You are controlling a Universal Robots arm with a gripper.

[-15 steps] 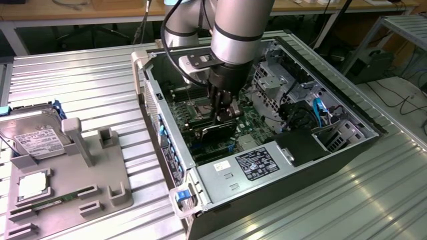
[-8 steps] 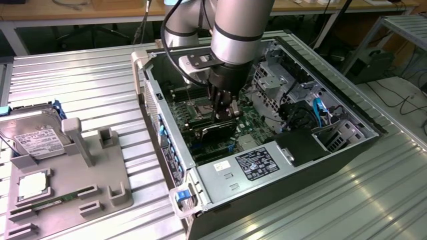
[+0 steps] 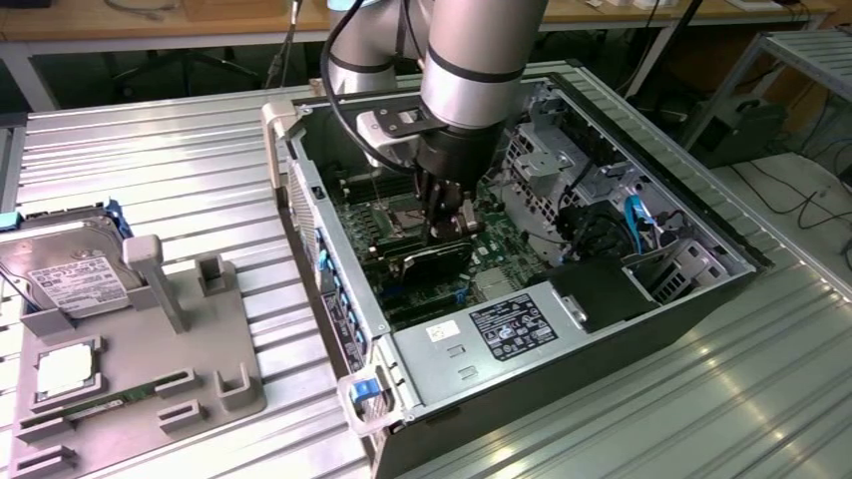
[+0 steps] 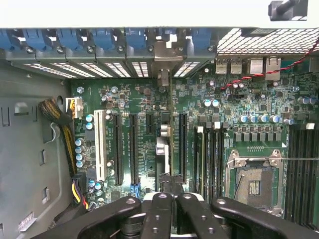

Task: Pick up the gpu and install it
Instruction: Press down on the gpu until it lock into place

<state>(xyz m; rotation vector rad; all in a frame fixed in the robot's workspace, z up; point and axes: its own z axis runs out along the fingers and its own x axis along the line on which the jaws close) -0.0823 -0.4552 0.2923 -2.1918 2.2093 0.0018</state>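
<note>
We keep the claw (image 3: 450, 232) closed over the gpu (image 3: 433, 261), edge square over its slot (image 4: 169, 149), pressing evenly.

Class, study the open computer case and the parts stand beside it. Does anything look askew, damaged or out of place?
Nothing stands out. The gpu stands edge-on, upright above the motherboard slots, with its bracket lined up at the case's rear openings. The hard drive sits propped on the grey stand.

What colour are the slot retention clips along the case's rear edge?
Blue; the retention clips show best in the wrist view.
</note>
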